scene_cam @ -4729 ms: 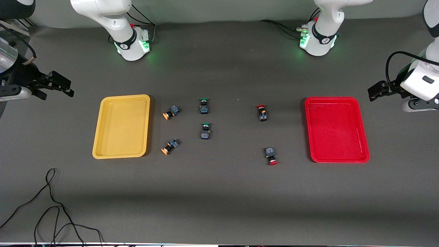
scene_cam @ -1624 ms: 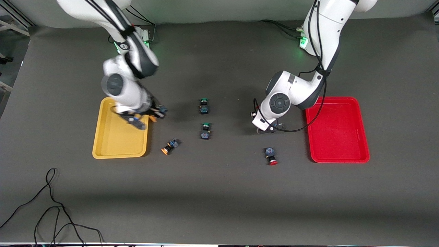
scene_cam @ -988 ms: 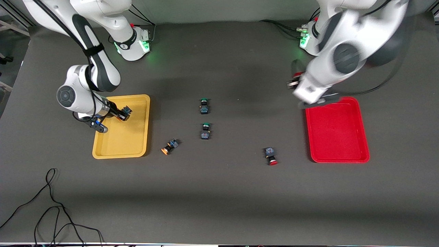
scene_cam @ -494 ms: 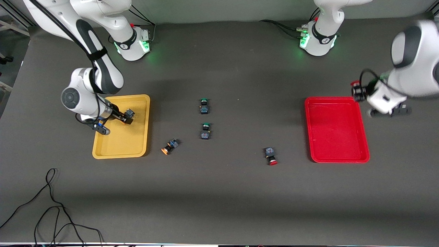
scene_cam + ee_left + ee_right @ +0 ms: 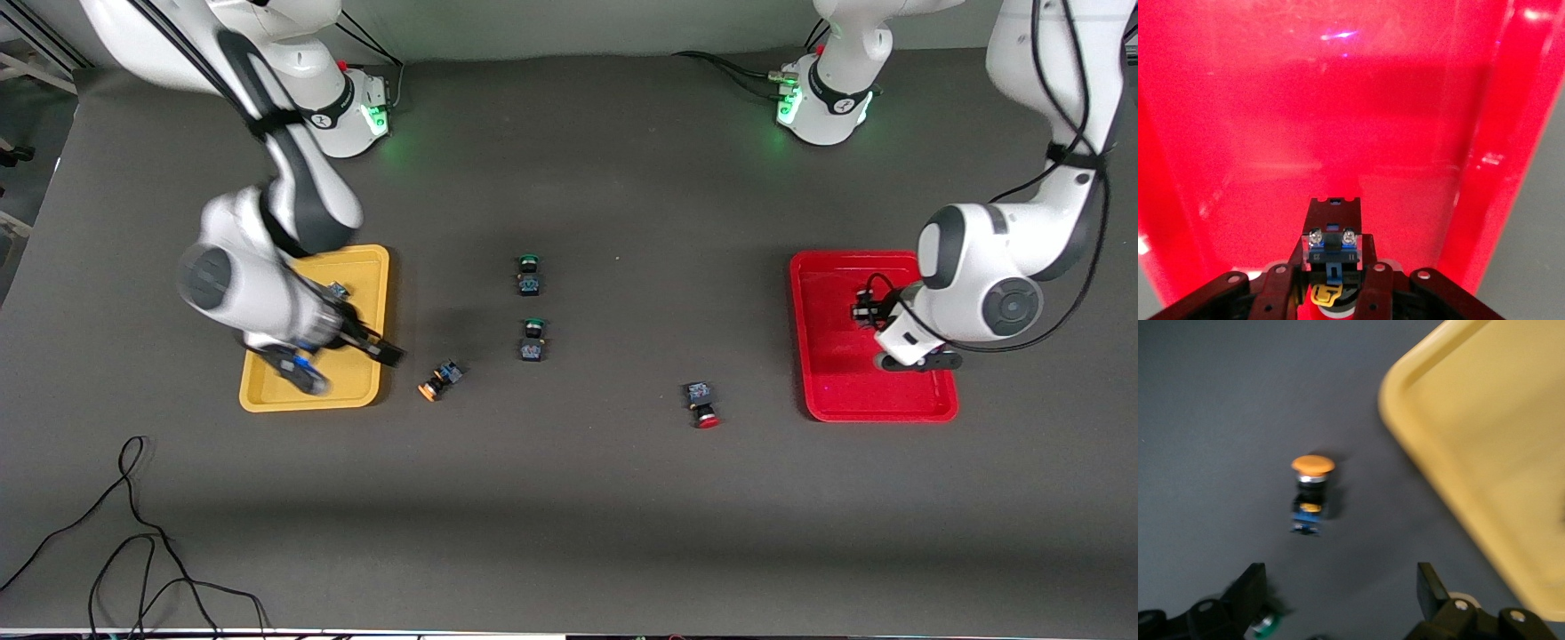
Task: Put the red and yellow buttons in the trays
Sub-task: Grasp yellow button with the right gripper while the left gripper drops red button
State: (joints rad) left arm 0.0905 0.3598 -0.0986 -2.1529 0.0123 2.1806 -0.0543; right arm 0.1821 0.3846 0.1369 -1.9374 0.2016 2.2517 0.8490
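Two claws work at the trays, one at each end of the table (image 5: 587, 516).

The yellow tray (image 5: 267, 391) holds one yellow button (image 5: 337, 290); the red tray (image 5: 822, 382) lies toward the left arm's end. The right claw (image 5: 342, 360) hangs released over the yellow tray's rim, its fingers (image 5: 1251, 587) spread, with a second yellow button (image 5: 439, 380) on the table just beside the tray. The left claw (image 5: 864, 309) sits low in the red tray, clenched on a red button (image 5: 1331, 250). Another red button (image 5: 701, 404) lies nearer the front camera. Two green-capped switches (image 5: 530, 274) (image 5: 532, 340) lie mid-table, in no one's path.
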